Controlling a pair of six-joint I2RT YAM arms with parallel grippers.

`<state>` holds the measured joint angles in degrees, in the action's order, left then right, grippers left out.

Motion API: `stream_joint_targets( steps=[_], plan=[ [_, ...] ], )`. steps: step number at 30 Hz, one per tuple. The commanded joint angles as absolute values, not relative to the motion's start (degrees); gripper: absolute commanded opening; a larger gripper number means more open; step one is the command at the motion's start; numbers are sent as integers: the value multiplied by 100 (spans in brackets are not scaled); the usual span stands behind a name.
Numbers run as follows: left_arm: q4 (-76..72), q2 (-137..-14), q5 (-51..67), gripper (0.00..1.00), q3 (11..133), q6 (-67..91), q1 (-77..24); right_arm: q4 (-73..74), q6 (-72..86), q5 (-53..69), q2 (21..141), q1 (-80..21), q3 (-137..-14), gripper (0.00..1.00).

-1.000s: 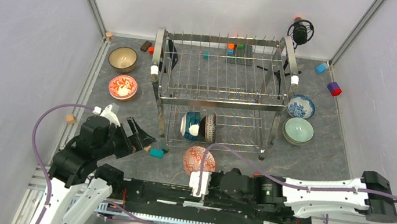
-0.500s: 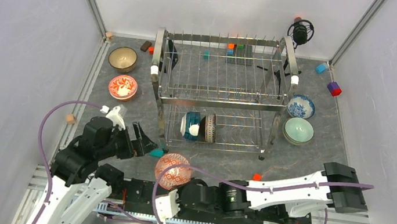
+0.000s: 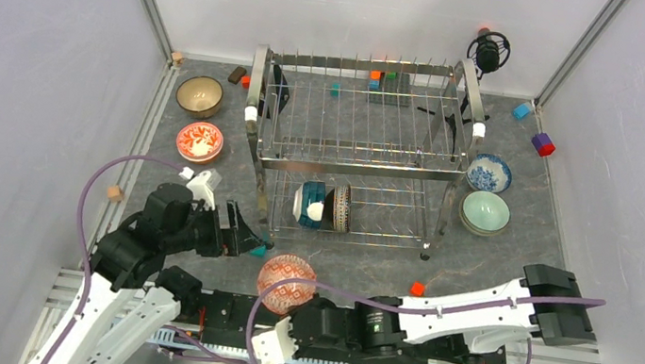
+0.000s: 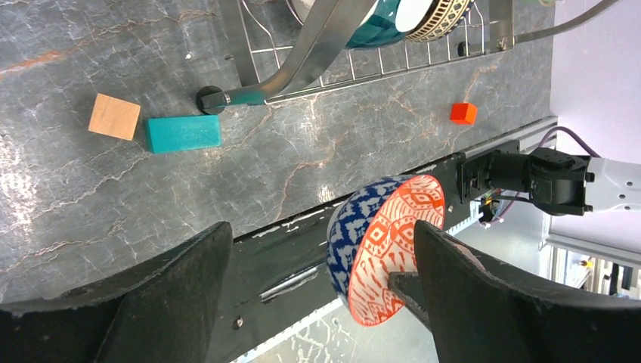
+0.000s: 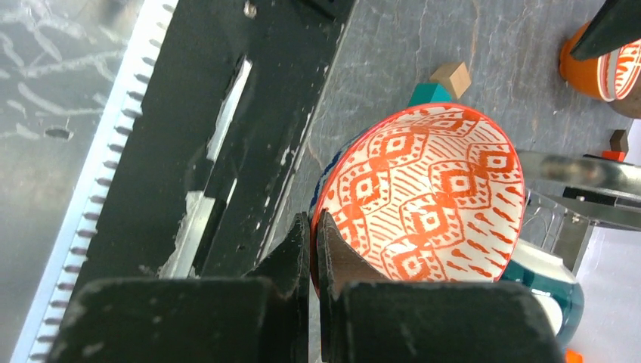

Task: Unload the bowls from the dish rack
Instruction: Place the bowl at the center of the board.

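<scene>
My right gripper point(image 3: 296, 305) is shut on the rim of a bowl point(image 3: 286, 283), red-and-white patterned inside and blue patterned outside, and holds it on edge above the table's near edge. The right wrist view shows both fingers point(image 5: 314, 227) pinching that rim point(image 5: 431, 197). My left gripper point(image 3: 240, 231) is open just left of it. In the left wrist view the held bowl point(image 4: 385, 246) hangs between the wide fingers point(image 4: 319, 231), close to the right one. The dish rack point(image 3: 356, 153) keeps a teal bowl point(image 3: 311, 204) and a patterned bowl point(image 3: 341, 207) upright on its lower tier.
On the table stand a brown-gold bowl point(image 3: 199, 95) and an orange bowl point(image 3: 200, 141) at left, and a blue-and-white bowl point(image 3: 489, 173) and a pale green bowl point(image 3: 485, 212) at right. Small blocks lie about: teal point(image 3: 258, 250), orange point(image 3: 417, 288), tan point(image 3: 115, 193). A black microphone point(image 3: 488, 51) stands at the back right.
The right arm has carried the patterned bowl left and toward the near edge. The left gripper has moved right, closer to the bowl, still open.
</scene>
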<state>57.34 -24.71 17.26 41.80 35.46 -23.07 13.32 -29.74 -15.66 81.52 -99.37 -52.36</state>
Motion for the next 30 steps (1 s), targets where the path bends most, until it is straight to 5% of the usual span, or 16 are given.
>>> stream_joint_targets(
  steps=[1,14,30],
  plan=[
    [5481,-2634,1969,94,4152,3265,-2411,1186,-2828,-1730,7570,-9973,-4907,0],
    [5293,-2449,1453,100,3952,3909,-2599,853,-2128,-2118,6847,-9965,-3742,0],
    [5587,-2183,-692,100,4137,5002,-2602,39,-1730,-1975,6882,-9408,-3221,0]
  ],
)
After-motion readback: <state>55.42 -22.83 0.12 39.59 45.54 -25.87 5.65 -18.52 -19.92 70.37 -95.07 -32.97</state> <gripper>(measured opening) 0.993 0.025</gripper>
